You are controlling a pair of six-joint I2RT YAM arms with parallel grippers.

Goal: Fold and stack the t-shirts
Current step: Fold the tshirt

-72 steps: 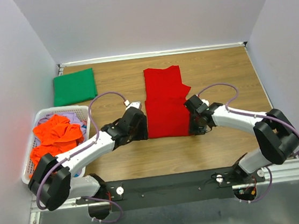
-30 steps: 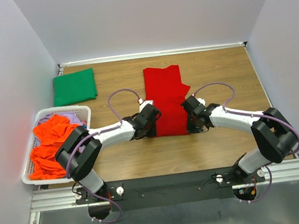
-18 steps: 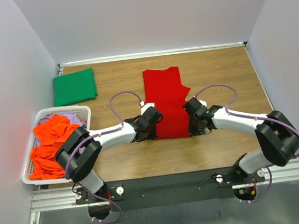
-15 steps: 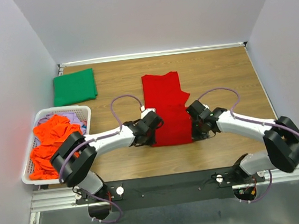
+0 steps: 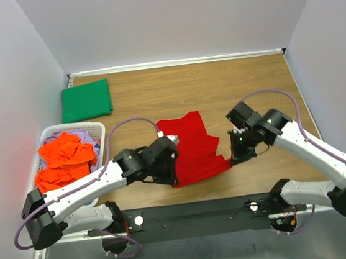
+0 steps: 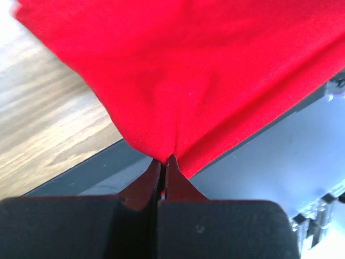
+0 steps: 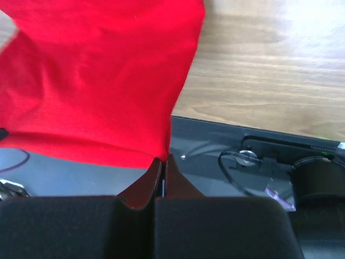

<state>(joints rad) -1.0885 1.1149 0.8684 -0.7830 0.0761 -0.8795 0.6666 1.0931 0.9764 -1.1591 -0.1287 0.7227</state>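
The red t-shirt (image 5: 190,146) hangs lifted over the table's near edge, its far end still draped toward the wood. My left gripper (image 5: 174,180) is shut on its near left corner, and the left wrist view shows red cloth (image 6: 205,70) pinched at the closed tips (image 6: 163,159). My right gripper (image 5: 232,158) is shut on the near right corner, where the cloth (image 7: 97,81) meets the closed tips (image 7: 163,158). A folded dark green t-shirt (image 5: 86,100) lies flat at the far left. Orange t-shirts (image 5: 62,159) and a lavender one (image 5: 90,134) lie in the basket.
The white slatted basket (image 5: 30,202) stands at the left edge of the table, close to my left arm. The black base rail (image 5: 201,212) runs along the near edge under the hanging cloth. White walls close in the back and both sides.
My left gripper closed on the red shirt's near corner. Both grippers then lifted and pulled the near edge back toward the arm bases, dragging the shirt off its flat spot.
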